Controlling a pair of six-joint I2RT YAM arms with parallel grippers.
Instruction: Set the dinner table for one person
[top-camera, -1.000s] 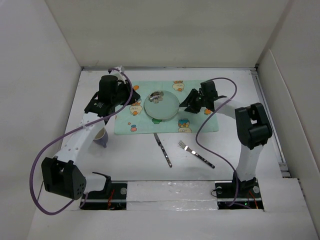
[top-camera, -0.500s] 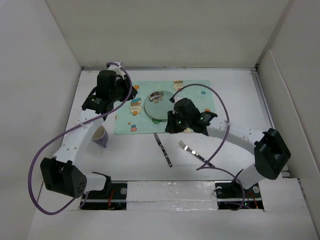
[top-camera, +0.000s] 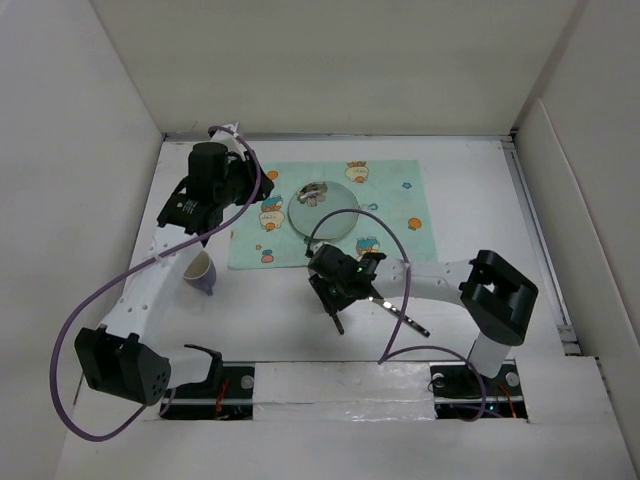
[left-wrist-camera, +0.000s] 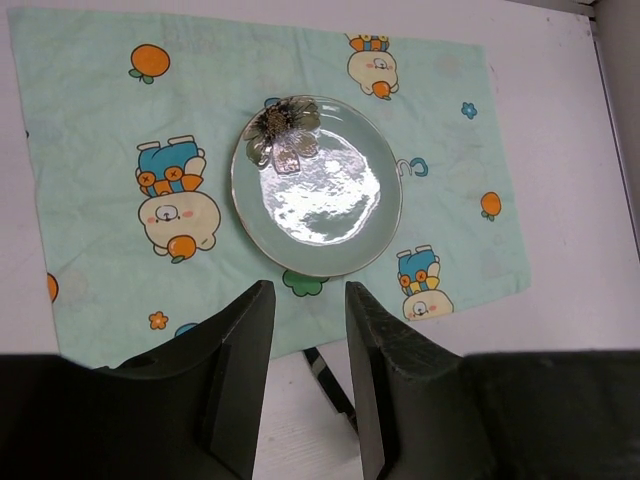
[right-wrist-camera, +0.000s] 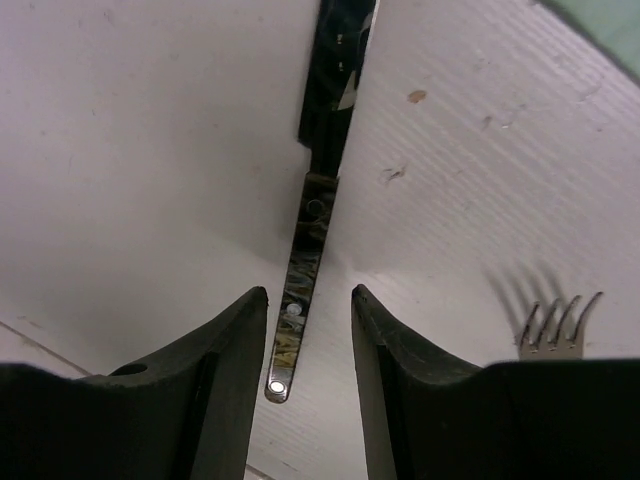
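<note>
The white dinner table (top-camera: 470, 200) bears a mint-green cartoon placemat (top-camera: 400, 200) with a glass plate (top-camera: 323, 210) on it. A knife (top-camera: 338, 322) lies in front of the mat, and a fork (top-camera: 400, 315) lies to its right. My right gripper (top-camera: 331, 294) is open and low over the knife. In the right wrist view the gripper (right-wrist-camera: 308, 295) straddles the knife's handle (right-wrist-camera: 300, 300), with the fork tines (right-wrist-camera: 555, 325) to the right. My left gripper (top-camera: 258, 188) hovers open and empty at the mat's left edge. In its wrist view (left-wrist-camera: 307, 292) it looks onto the plate (left-wrist-camera: 318, 190).
A purple cup (top-camera: 203, 272) stands on the table left of the mat, under the left arm. White walls enclose the table on the left, back and right. The right arm's purple cable loops over the mat's front edge.
My right gripper has swung from the right side of the plate toward the front and down over the knife. The left arm has barely moved.
</note>
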